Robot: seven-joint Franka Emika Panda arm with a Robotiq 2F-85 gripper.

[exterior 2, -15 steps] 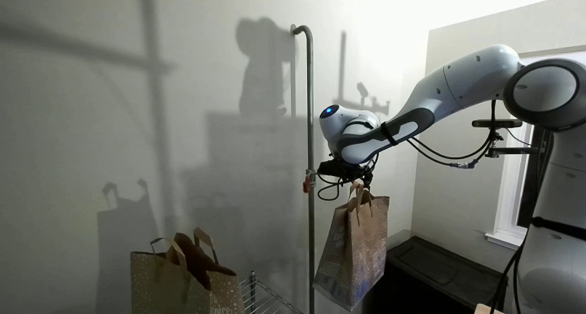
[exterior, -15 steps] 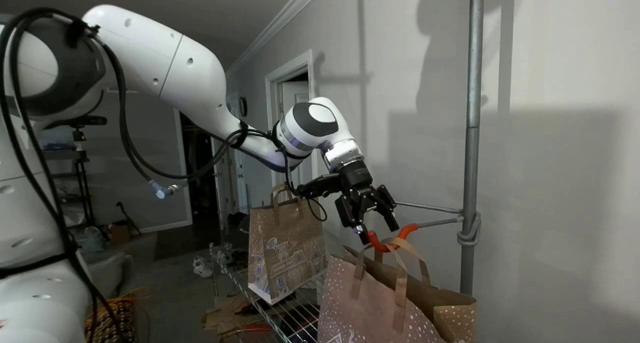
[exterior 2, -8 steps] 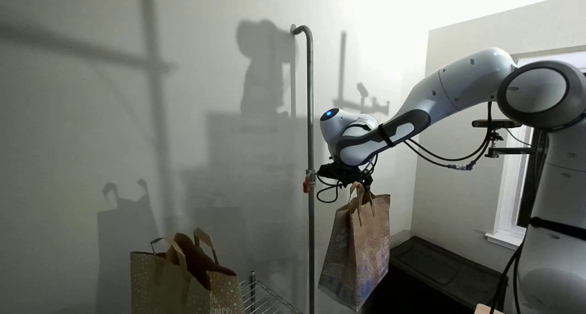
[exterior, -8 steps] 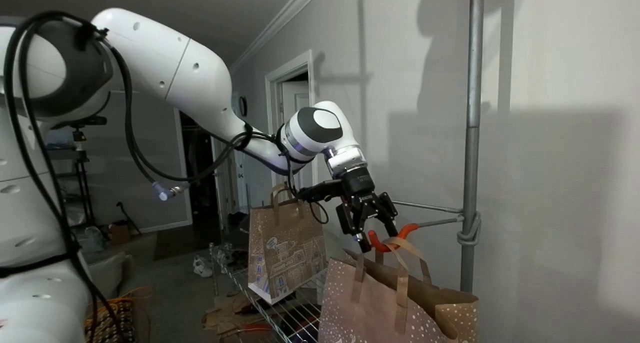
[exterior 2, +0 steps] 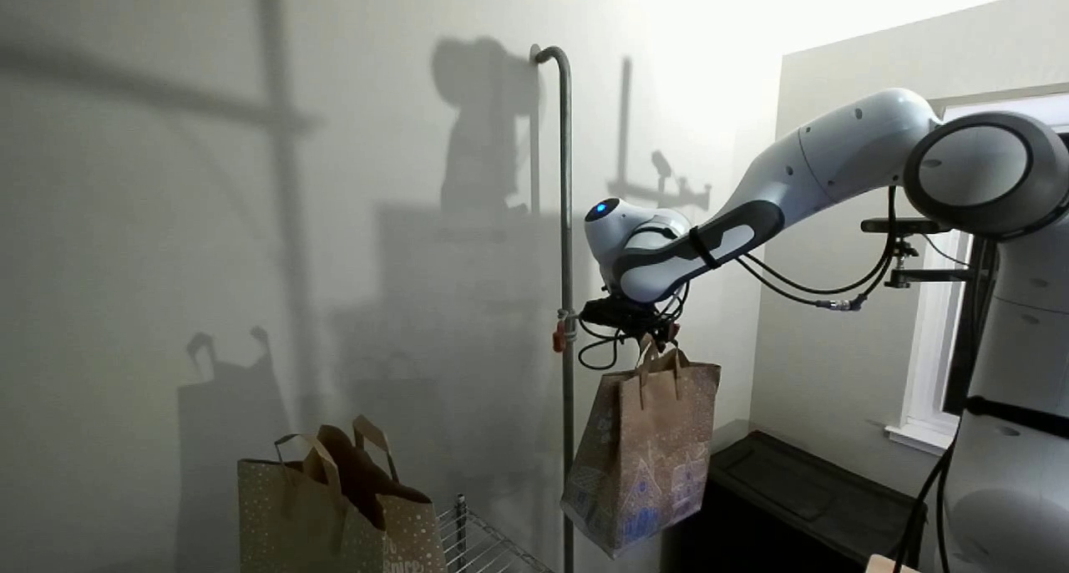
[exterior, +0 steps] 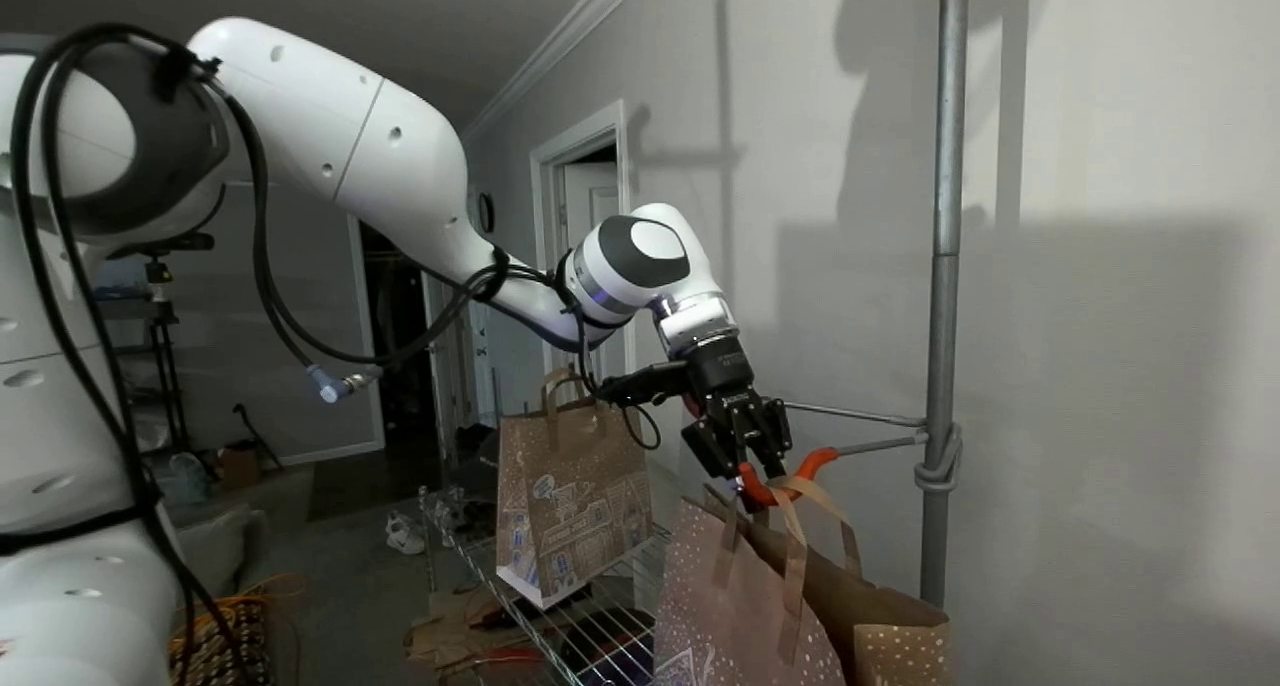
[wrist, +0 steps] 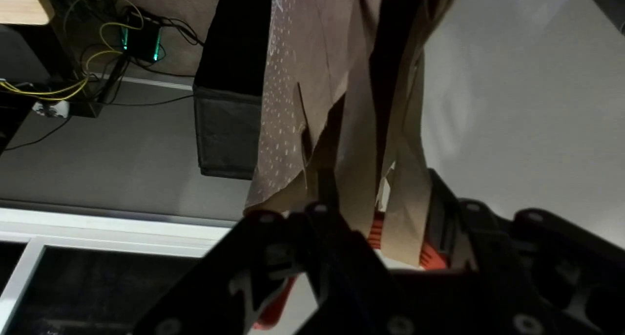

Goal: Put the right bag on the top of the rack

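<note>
Gripper (wrist: 382, 193), black: fingers (wrist: 327, 193) apart, one on each side of the paper handles (wrist: 359, 174); whether they pinch cannot be told. Orange hook (exterior: 817, 460), fastened to the grey pole (exterior: 945, 296): handles looped over it. Right bag (exterior 2: 656, 439): brown kraft, white-speckled, blue-and-white printed houses low down, mouth gaping, top edge creased; hangs tilted, near the pole. Rack (exterior 2: 501, 533), silvery wire: left of the pole in both exterior views. Another bag (exterior: 575, 506), similar: upright on the rack, left of the pole.

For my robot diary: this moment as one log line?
gripper: at bag handles, grip unclear; right bag: hanging from orange hook; rack: holds another bag
</note>
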